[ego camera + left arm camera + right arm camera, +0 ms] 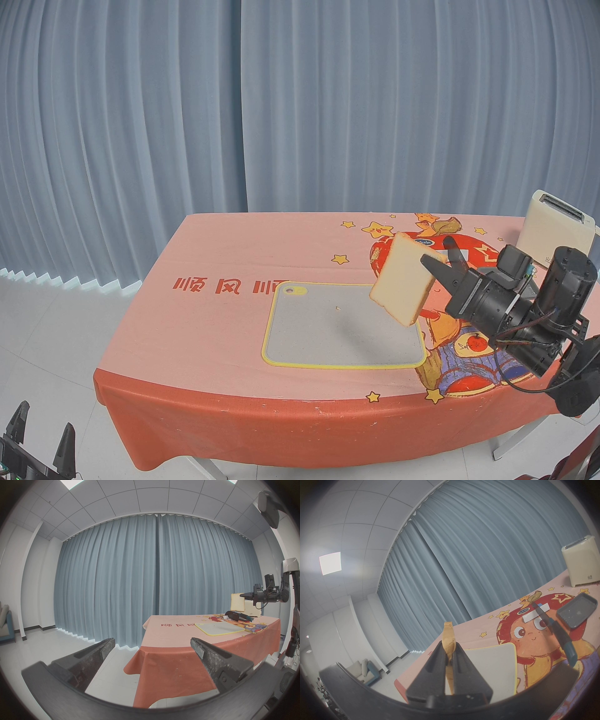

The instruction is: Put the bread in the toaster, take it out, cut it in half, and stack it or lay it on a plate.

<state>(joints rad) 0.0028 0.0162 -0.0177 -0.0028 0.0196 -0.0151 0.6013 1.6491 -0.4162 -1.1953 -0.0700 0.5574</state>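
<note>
A pale slice of bread (405, 279) hangs in the air above the right end of the grey, yellow-rimmed cutting board (340, 328). My right gripper (437, 267) is shut on the slice's right edge; in the right wrist view the bread (448, 634) stands edge-on between the fingers (462, 662). The cream toaster (556, 228) sits at the table's far right corner, its slot showing nothing inside. A teal-handled knife (557, 630) and a dark rectangular plate (576, 609) lie near the toaster. My left gripper (44, 420) hangs open and holds nothing, low beside the table's near left.
The table wears a pink cartoon-printed cloth (250, 250) whose left half bears red Chinese characters. Blue curtains (250, 94) hang behind the far edge. From the left wrist view the table (175, 655) stands some way off across white floor.
</note>
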